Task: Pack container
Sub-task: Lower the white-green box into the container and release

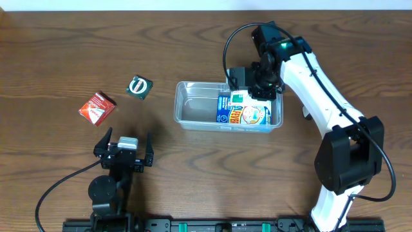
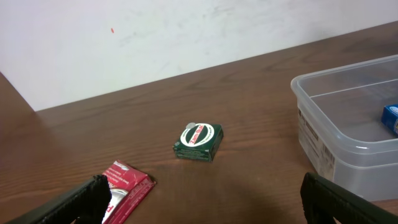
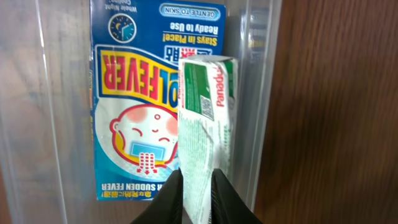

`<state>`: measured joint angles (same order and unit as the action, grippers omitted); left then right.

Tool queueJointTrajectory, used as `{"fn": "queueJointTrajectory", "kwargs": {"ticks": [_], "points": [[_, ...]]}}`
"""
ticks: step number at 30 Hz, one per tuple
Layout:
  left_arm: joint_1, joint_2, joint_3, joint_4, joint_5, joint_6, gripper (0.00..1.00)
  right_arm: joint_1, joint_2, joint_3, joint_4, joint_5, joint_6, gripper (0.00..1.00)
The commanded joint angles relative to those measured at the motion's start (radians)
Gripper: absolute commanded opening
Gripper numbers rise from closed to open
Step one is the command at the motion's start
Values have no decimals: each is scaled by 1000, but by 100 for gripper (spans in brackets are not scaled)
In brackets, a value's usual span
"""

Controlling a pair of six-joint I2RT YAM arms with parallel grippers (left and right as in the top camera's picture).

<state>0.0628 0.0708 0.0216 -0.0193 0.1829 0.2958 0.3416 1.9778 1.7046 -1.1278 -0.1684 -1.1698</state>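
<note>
Count: one container (image 1: pixel 193 106), four small packages, two arms. The container, a clear shallow tub with rounded corners, sits on the bench (image 1: pixel 64 51) right of centre in the overhead frame, long side across. Contents: one blue box (image 1: pixel 248 116) printed with a baby's face lies flat in the tub's right half, and the left half shows bare floor. A second package, a green-and-white carton (image 3: pixel 205 124), is clamped on its narrow end between the fingers of the right end effector (image 3: pixel 198 186). In the right wrist view it overlaps the right edge of the blue box and lies just beside the clear container wall (image 3: pixel 255 93). Whether it touches the box beneath cannot be told. The right arm reaches in from the lower right and covers the tub's upper right corner in the overhead view. Outside the tub there are two items, both to its left: a small dark green box (image 1: pixel 140 87) with a round white emblem, near the tub, and a red packet (image 1: pixel 97 107) further left and slightly lower, the two apart from each other. The left end effector (image 1: pixel 126 145) sits at lower left with its fingers spread wide and nothing between them, well apart from the tub. Its wrist view shows the green box (image 2: pixel 199 142) at centre, the red packet (image 2: pixel 127 186) at lower left and the tub's end wall (image 2: pixel 348 124) at right.
</note>
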Motion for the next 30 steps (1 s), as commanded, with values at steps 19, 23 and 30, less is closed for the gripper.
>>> {"fn": "queueJointTrajectory", "kwargs": {"ticks": [19,23,30], "points": [[4,0,-18,-33,11,13,98,76,-97,-4,-51,-56,68,39],[4,0,-18,-33,11,13,98,124,-187,-4,-61,-200,195,99],[4,0,-18,-33,11,13,98,175,-261,-4,-66,-468,258,99]]}}
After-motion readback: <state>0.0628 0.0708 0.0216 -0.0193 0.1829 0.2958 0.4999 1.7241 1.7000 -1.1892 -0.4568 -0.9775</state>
